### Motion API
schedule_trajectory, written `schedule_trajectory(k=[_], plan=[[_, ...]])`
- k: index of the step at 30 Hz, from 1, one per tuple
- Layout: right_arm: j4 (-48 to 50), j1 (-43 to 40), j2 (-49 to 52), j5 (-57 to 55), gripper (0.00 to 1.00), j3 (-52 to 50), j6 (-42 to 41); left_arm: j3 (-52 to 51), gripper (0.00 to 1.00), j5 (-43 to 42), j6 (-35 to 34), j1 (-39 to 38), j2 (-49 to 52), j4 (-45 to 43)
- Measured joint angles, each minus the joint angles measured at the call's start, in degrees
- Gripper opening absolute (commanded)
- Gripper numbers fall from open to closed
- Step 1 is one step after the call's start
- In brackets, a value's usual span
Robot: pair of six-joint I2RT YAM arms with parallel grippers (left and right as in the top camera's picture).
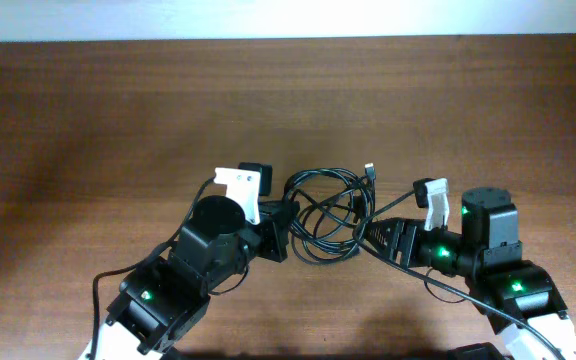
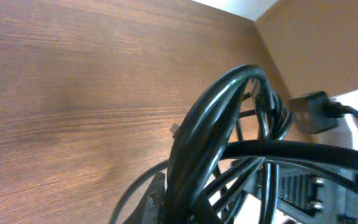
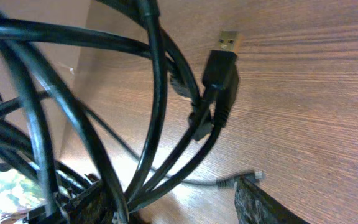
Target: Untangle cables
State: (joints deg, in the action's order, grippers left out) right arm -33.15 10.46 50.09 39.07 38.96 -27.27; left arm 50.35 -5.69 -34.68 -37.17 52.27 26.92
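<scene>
The thin black bendy cables (image 1: 326, 215) are held up in a messy bundle of loops above the middle of the brown wooden table (image 1: 118, 110), between the two arms. The left gripper (image 1: 280, 232) is squeezing tight on the left side of the cables. The right gripper (image 1: 373, 238) is sitting at the right side with its fingers apart, and some loops are passing between them
</scene>
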Motion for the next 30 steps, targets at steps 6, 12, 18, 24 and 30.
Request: schedule_trajectory(k=[6,12,18,24,30], plan=[[5.1,0.0,0.0,6.6,0.6,0.0,0.0,0.0,0.0,7.1,1.0,0.0,0.0,3.9],[8.3,0.0,0.0,12.5,0.6,0.0,-2.0,0.0,0.0,8.1,8.4,0.0,0.0,4.2],[8.8,0.0,-1.4,13.0,0.6,0.0,-3.8,0.0,0.0,5.5,17.4,0.0,0.0,4.3],[8.8,0.0,-1.6,12.9,0.6,0.0,-4.0,0.0,0.0,3.9,20.6,0.0,0.9,4.5],[8.3,0.0,-1.6,12.9,0.6,0.0,-4.0,0.0,0.0,0.8,22.1,0.0,1.0,4.0]])
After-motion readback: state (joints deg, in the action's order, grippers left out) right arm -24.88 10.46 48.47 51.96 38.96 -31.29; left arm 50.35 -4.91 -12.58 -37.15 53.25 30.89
